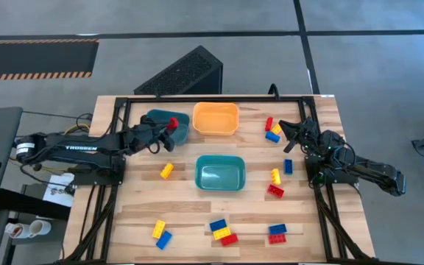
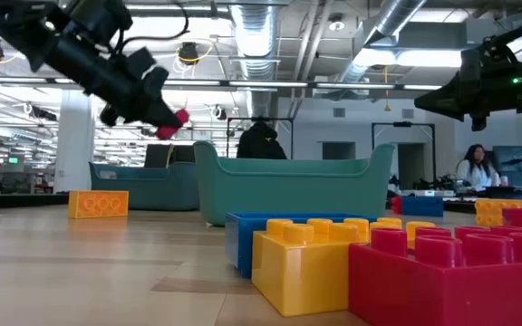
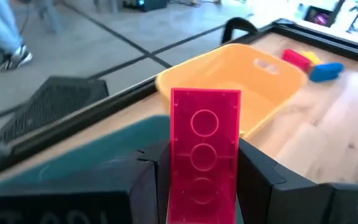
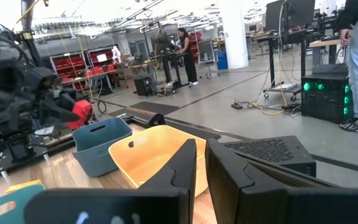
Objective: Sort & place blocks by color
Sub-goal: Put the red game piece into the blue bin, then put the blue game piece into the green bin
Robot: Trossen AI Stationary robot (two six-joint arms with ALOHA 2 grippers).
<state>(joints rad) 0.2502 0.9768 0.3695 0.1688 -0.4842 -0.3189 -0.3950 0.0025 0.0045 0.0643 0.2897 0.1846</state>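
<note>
My left gripper (image 1: 166, 129) hangs over the dark blue tray (image 1: 182, 133), shut on a red block (image 3: 204, 137), whose hollow underside faces the wrist camera. The low view shows that block (image 2: 172, 121) high above the tabletop. My right gripper (image 4: 201, 165) stands slightly open with nothing in it at the table's right side (image 1: 289, 137). An orange tray (image 1: 216, 118) and a teal tray (image 1: 220, 174) rest on the wood. Red, yellow and blue blocks lie loose on the table: several near the front edge (image 1: 223, 231) and several by the right arm (image 1: 272, 131). My left gripper pinches the red block by its two long sides (image 3: 174, 163), one finger (image 3: 258, 180) on each. The fingers come from the table's left, slanting down, and lie along the block. The block's far end (image 3: 205, 98) sticks out past the fingertips. It is lifted clear above the blue tray.
A single yellow block (image 1: 166, 171) lies left of the teal tray. A yellow and a blue block (image 1: 160, 234) sit at the front left, a blue and a red one (image 1: 277, 233) at the front right. A black frame (image 1: 219, 98) rims the table. People stand in the room beyond.
</note>
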